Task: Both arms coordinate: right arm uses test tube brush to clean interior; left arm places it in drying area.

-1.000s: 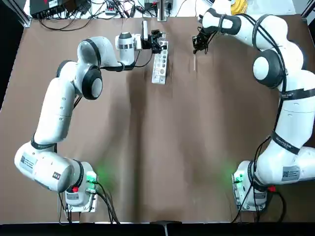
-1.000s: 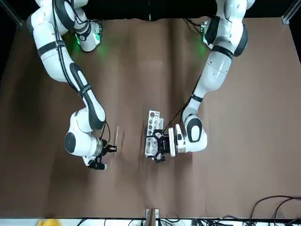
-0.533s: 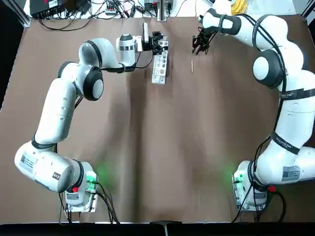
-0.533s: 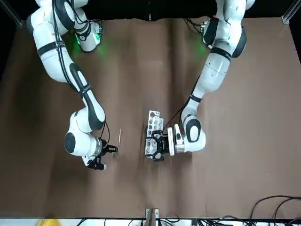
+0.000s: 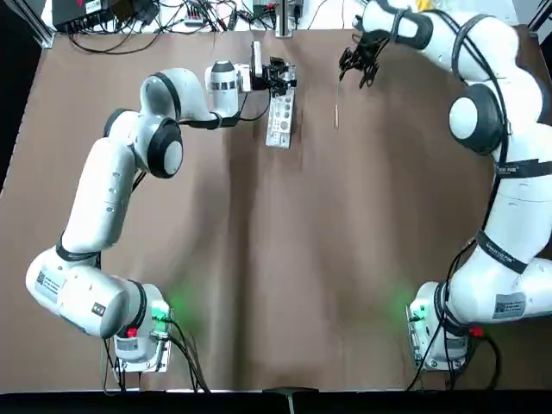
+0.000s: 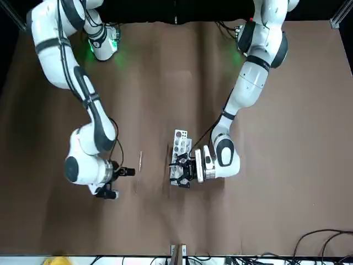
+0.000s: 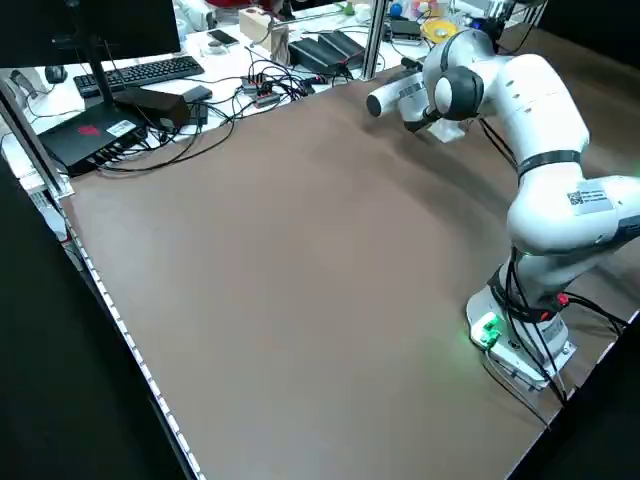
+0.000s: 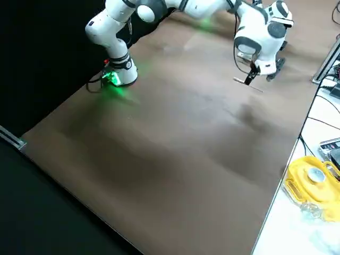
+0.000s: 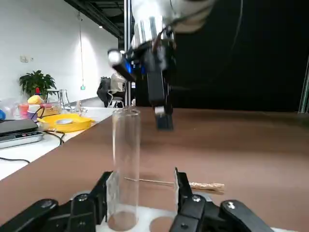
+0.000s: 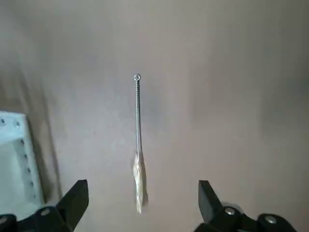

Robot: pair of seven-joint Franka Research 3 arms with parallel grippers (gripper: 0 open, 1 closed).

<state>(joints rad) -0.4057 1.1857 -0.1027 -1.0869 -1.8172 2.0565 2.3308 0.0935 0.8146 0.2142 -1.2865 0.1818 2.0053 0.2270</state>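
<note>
Top view: we are finding no readable writing; the small stickers on both arms' lower links are too small to make out. A brown cloth is covering the table [image 5: 285, 259], with cables, a keyboard and a monitor crowding its far and left edges and a yellow item sitting on a white bench at the robot's right.

The test tube brush [image 5: 335, 116] is lying flat on the cloth, right of the white rack [image 5: 280, 119] and apart from it. The right gripper [image 5: 358, 62] is hovering beyond the brush's far end; in its wrist view we are seeing its fingers spread wide, holding nothing, with the brush [image 10: 138, 145] lying on the cloth between them, free of both.

The left gripper [image 5: 278, 77] is reaching in level at the rack's far end. Its fingers [image 9: 108, 186] are standing on either side of a clear glass tube [image 9: 124, 169] upright in the rack; we cannot tell whether they are pressing on it.

The left side view is cutting off the rack and brush behind the left arm.
</note>
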